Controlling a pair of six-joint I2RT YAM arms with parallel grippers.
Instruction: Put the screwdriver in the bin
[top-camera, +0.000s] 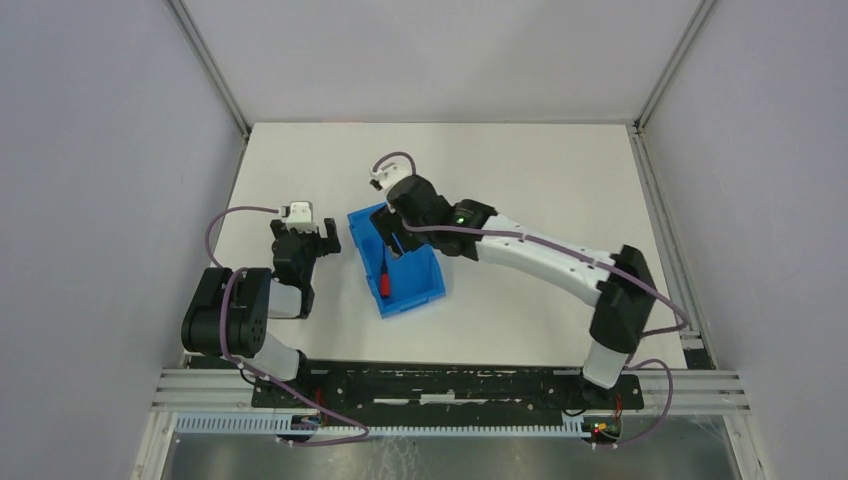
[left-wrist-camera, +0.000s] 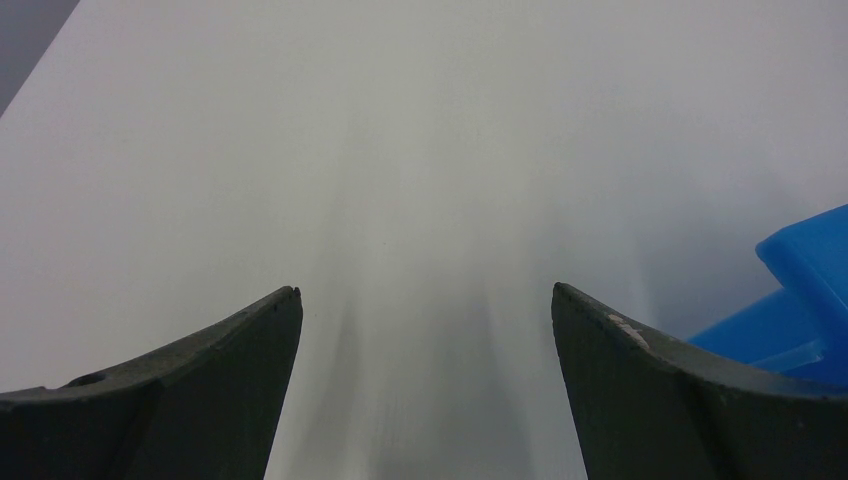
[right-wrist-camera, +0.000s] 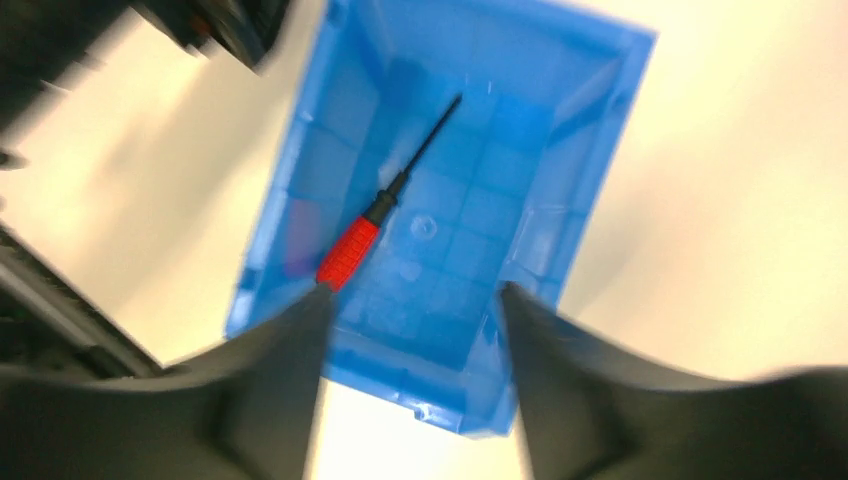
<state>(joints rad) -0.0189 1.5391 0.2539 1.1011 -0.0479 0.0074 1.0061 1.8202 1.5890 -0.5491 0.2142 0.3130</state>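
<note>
The bright blue bin (top-camera: 425, 283) stands near the middle of the white table. The screwdriver (top-camera: 385, 280), with a red handle and thin black shaft, lies on the bin's floor; in the right wrist view it (right-wrist-camera: 350, 250) lies free inside the bin (right-wrist-camera: 560, 150). My right gripper (top-camera: 398, 240) hovers above the bin's far end, open and empty (right-wrist-camera: 410, 300). My left gripper (top-camera: 305, 237) is open and empty to the left of the bin, over bare table (left-wrist-camera: 425, 300). A corner of the bin (left-wrist-camera: 800, 290) shows at the right edge of the left wrist view.
Grey walls with metal frame posts (top-camera: 215, 70) enclose the table on three sides. A slotted metal rail (top-camera: 450, 385) runs along the near edge by the arm bases.
</note>
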